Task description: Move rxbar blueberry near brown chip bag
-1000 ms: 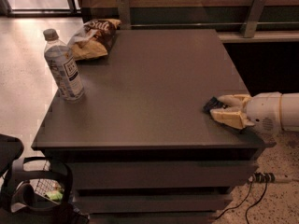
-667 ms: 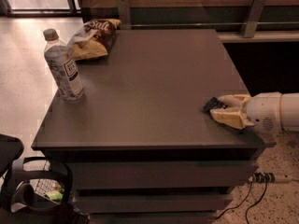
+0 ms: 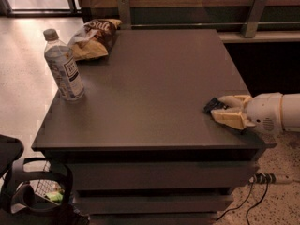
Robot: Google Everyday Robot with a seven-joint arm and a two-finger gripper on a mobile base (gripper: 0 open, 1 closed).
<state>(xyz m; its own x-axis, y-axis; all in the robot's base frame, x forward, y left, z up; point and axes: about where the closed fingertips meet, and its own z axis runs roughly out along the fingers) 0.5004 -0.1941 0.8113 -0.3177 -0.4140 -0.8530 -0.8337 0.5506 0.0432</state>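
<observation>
The rxbar blueberry (image 3: 210, 106) shows only as a small dark end on the table (image 3: 154, 88) near its right edge. My gripper (image 3: 217, 109) reaches in from the right at table height, its cream fingers (image 3: 229, 119) closed on the bar, which still rests on the surface; most of the bar is hidden between them. The brown chip bag (image 3: 96, 37), wrinkly with white script and a yellow-orange part, lies at the far left corner, far from the gripper.
A clear water bottle (image 3: 63, 67) with a grey cap stands near the table's left edge, in front of the chip bag. A wall rail with metal brackets (image 3: 253, 13) runs behind the table. Cables (image 3: 255, 191) lie on the floor at the right.
</observation>
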